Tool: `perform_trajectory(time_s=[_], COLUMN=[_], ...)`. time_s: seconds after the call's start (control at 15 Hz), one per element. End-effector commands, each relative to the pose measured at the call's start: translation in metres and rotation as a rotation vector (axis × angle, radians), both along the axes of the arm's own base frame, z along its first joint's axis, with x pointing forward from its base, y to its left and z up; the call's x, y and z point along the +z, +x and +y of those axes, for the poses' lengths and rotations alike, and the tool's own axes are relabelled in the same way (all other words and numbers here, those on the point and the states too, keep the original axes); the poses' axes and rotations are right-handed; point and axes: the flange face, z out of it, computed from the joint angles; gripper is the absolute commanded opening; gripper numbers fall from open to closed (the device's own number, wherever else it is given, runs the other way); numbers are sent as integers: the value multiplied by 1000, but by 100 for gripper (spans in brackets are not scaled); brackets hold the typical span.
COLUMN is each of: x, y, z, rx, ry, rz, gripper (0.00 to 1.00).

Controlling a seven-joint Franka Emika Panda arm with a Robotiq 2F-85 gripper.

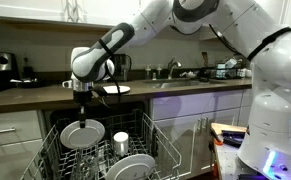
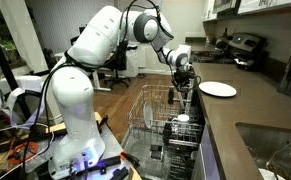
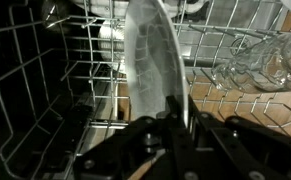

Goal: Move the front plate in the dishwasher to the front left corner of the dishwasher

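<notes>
The front plate (image 1: 82,135), round, white and wide-rimmed, is held upright on edge, pinched at its top rim by the gripper (image 1: 82,117), among the pale wire prongs of the open dishwasher (image 1: 53,142).

Your gripper (image 3: 173,122), bottom centre, clamps the front plate (image 3: 150,55) edge-on; wire rack (image 3: 35,70) at left, glasses (image 3: 255,62) upper right.

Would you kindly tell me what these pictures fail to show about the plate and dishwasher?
- Wrist view: the top rim of the front plate is hidden behind the dark, blurred tool.
- Exterior view: the front of the dishwasher rack is cut off by the bottom edge, front corners unseen.
</notes>
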Motion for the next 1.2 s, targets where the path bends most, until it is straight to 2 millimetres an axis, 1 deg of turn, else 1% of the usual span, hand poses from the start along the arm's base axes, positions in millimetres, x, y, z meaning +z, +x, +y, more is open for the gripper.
perform_trajectory(time_s=[0.0,0.27,0.67,0.73,0.8,0.93,1.13], x=[5,18,27,28,30,37,53], y=[5,4,4,2,-1,-8,-16], z=[-2,-1,0,1,2,5,11], rx=[-12,-10,-10,-13,-16,-24,-25], ry=[-4,-16,-15,-18,-24,-35,-49], rz=[7,7,12,26,44,75,101], gripper=[7,7,7,11,36,39,57])
